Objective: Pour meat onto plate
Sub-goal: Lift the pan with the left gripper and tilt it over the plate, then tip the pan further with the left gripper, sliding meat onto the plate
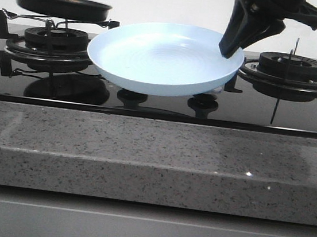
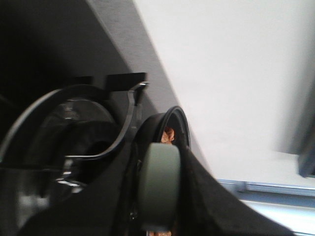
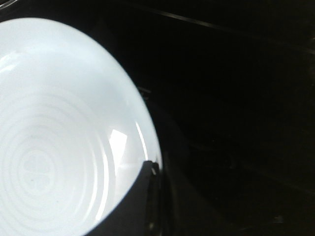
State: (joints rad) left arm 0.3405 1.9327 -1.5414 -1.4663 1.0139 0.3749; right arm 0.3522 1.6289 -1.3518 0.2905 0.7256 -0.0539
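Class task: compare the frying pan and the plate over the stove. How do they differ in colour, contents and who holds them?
The frying pan is black; the plate is pale blue. The pan holds orange-brown meat; the plate is bare. The left gripper holds the pan's handle, the right gripper the plate's rim. Both are round.

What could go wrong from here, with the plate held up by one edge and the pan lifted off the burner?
1. The right end effector pinches the shallow round pale-blue plate only at its rim, clear of the stove; the added weight of the meat could tip it or make it slip.
2. The black frying pan sits off to the plate's left, held by its pale handle; the small orange-brown meat pieces could fall onto the black stovetop if it tips early.
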